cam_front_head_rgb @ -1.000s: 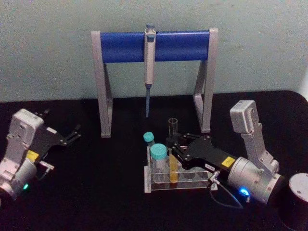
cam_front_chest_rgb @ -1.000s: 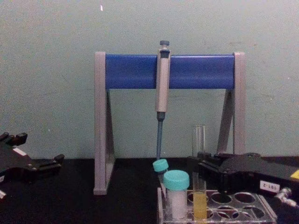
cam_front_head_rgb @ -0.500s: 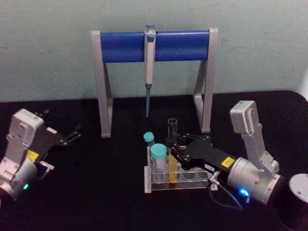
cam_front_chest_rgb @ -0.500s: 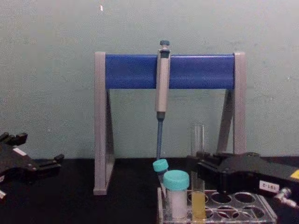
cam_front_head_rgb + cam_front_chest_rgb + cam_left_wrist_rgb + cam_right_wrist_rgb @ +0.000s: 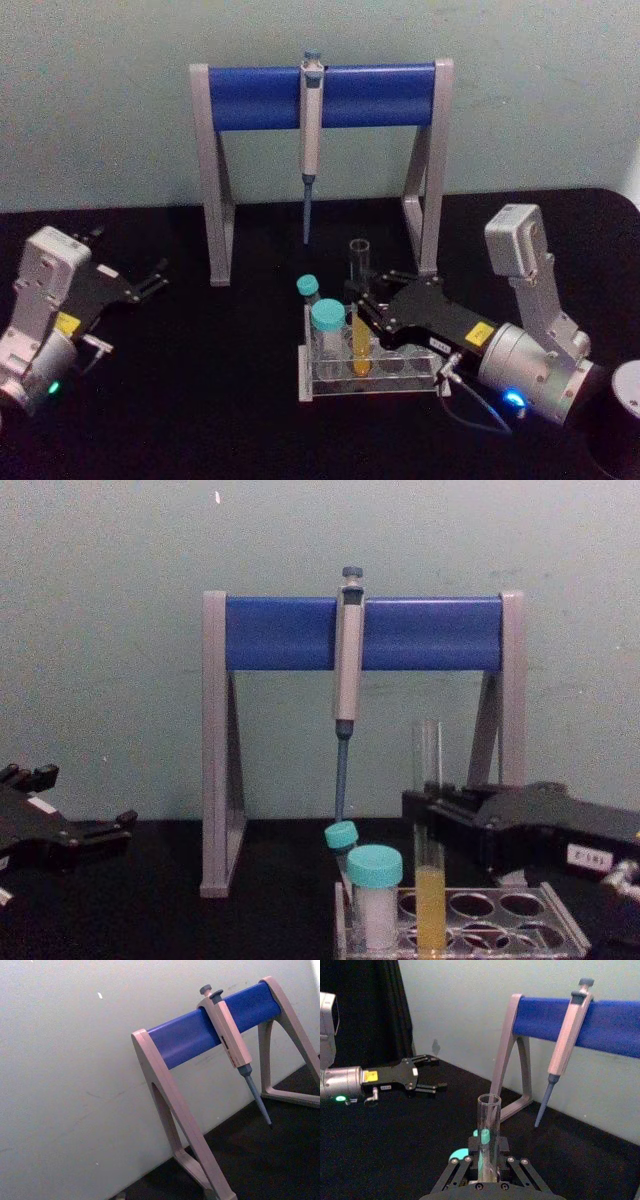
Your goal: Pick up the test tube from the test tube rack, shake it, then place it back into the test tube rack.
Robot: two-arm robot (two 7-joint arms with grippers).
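Test tube (image 5: 358, 345) is standing upright in the test tube rack (image 5: 405, 368), just right of a teal-capped vial (image 5: 328, 320). Right hand (image 5: 364, 305) is pinching its midsection from the right. Left hand (image 5: 152, 277) is lying spread on the counter (image 5: 220, 400), far left.

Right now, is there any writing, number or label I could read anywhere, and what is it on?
Nothing can be read for certain.
On right end effector, yellow sticker: too blurred.
Its white tag: characters blurred, unreadable.
On left end effector, yellow label: too small.
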